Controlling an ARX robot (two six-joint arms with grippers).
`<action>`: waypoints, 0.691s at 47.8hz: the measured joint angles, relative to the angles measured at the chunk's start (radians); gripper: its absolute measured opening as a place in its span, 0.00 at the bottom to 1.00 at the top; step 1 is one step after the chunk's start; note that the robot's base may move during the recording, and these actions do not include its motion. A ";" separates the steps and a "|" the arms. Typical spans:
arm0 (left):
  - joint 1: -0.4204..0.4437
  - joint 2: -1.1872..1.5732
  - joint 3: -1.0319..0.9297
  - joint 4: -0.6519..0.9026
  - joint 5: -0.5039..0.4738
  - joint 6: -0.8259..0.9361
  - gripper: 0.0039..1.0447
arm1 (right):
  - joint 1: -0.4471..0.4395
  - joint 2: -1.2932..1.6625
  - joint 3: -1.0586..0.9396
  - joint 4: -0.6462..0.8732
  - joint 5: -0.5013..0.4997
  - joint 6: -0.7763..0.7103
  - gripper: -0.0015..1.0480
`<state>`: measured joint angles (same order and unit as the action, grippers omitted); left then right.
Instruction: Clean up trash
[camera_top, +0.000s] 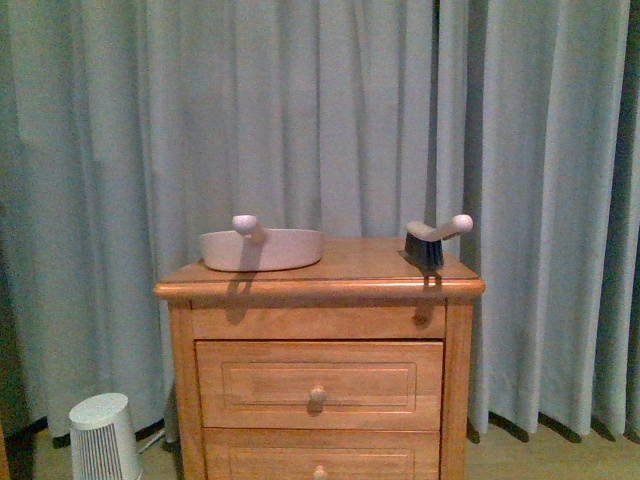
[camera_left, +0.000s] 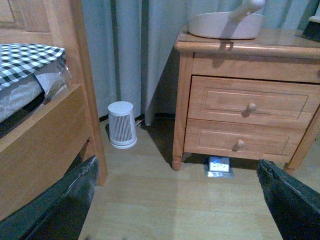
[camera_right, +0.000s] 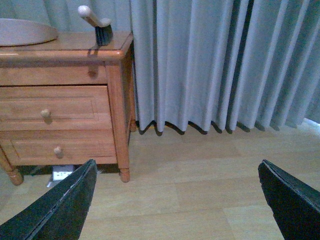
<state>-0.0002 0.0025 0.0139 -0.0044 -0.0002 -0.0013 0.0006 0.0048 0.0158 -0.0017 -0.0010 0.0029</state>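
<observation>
No crumpled white wad of trash shows in any view; it is hidden or out of view. A pale pinkish dustpan (camera_top: 262, 248) lies on the left of a wooden nightstand (camera_top: 318, 290), and a dark-bristled hand brush (camera_top: 430, 240) stands on its right. Both also show in the wrist views: the dustpan (camera_left: 226, 24) in the left one, the brush (camera_right: 97, 22) in the right one. My left gripper (camera_left: 177, 205) is open and empty, low above the wooden floor in front of the nightstand. My right gripper (camera_right: 177, 200) is open and empty above the floor to the nightstand's right. Neither arm shows in the front view.
Grey curtains (camera_top: 330, 110) hang behind the nightstand. A small white ribbed bin or heater (camera_left: 122, 125) stands on the floor to its left. A wooden bed frame (camera_left: 45, 145) with checked bedding is further left. A floor socket (camera_left: 219, 166) sits under the nightstand.
</observation>
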 joint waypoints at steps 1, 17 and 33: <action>0.000 0.000 0.000 0.000 0.000 0.000 0.93 | 0.000 0.000 0.000 0.000 0.000 0.000 0.93; 0.000 0.000 0.000 0.000 0.000 0.000 0.93 | 0.000 0.000 0.000 0.000 0.000 0.000 0.93; 0.000 0.000 0.000 0.000 0.000 0.000 0.93 | 0.000 0.000 0.000 0.000 0.000 0.000 0.93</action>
<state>-0.0002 0.0025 0.0139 -0.0044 -0.0002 -0.0013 0.0006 0.0048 0.0158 -0.0017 -0.0010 0.0029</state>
